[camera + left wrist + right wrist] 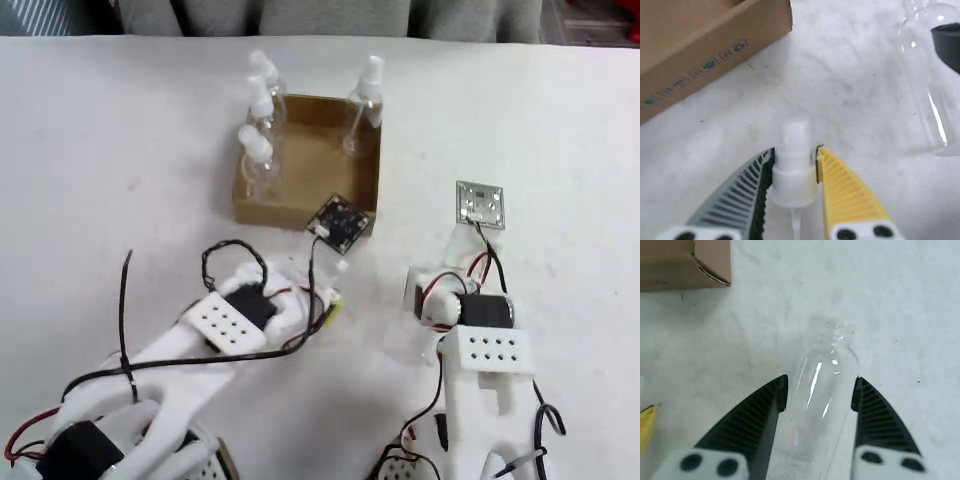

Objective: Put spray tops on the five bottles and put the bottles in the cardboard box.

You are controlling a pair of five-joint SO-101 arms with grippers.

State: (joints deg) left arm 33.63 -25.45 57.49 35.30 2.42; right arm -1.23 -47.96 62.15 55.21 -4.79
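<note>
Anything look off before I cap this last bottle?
Nothing stands out. Four capped bottles stand upright in the cardboard box. The left gripper is shut on the spray top, and the right gripper is open around the uncapped bottle. No spill or damage shows.

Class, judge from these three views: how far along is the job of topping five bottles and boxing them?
Done: four topped bottles appear to stand in the cardboard box. In hand: the left gripper holds a spray top, and the right gripper is open around the uncapped fifth bottle. Left: fit that top, then box the bottle.
</note>
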